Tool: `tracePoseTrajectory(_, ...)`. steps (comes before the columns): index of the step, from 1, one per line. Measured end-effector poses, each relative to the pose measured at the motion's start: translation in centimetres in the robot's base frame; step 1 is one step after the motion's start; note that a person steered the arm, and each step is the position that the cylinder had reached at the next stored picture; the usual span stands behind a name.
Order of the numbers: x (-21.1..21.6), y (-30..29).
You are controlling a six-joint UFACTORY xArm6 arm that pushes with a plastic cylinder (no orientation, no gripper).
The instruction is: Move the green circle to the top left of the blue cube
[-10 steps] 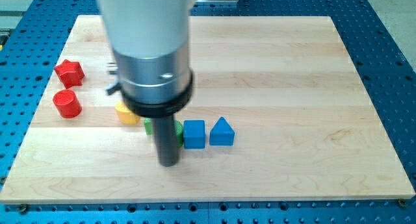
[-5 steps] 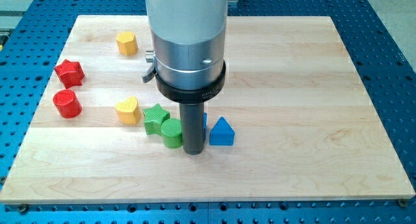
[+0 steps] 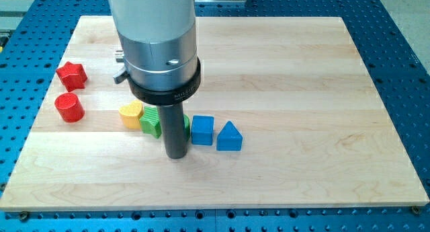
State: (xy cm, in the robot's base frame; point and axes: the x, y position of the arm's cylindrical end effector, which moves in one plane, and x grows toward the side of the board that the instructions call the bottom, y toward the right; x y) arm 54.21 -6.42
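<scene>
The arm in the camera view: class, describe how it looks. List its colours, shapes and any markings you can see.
A wide pale grey cylinder fills the upper part of the arm. Below it sits a shiny metal band with a small round hole, then a black ring bearing faint, unreadable lettering. A straight dark rod drops from the ring to my tip.

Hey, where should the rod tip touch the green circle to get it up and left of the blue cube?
Push, not grip. The green circle is mostly hidden behind my tip, just left of the blue cube. Contact its lower side and push toward the view's top; the green block crowds its left.
</scene>
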Motion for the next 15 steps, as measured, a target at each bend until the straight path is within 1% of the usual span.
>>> tracePoseTrajectory(1, 2.3, -1.7)
tracePoseTrajectory(2, 2.4, 1.4)
tracePoseTrajectory(3, 1.4, 2.9)
tracePoseTrajectory(4, -1.7, 2.9)
tracePoseTrajectory(5, -5.9, 2.9)
tracePoseTrajectory(6, -7.2, 3.2)
tracePoseTrajectory(7, -7.9, 1.7)
tracePoseTrajectory(8, -11.0, 1.5)
tracePoseTrajectory(9, -14.9, -0.2)
tracePoseTrajectory(10, -16.0, -4.2)
tracePoseTrajectory(11, -12.5, -5.4)
tracePoseTrajectory(12, -10.7, -4.8)
tracePoseTrajectory(14, -8.2, -4.4)
tracePoseTrajectory(15, -8.0, -4.8)
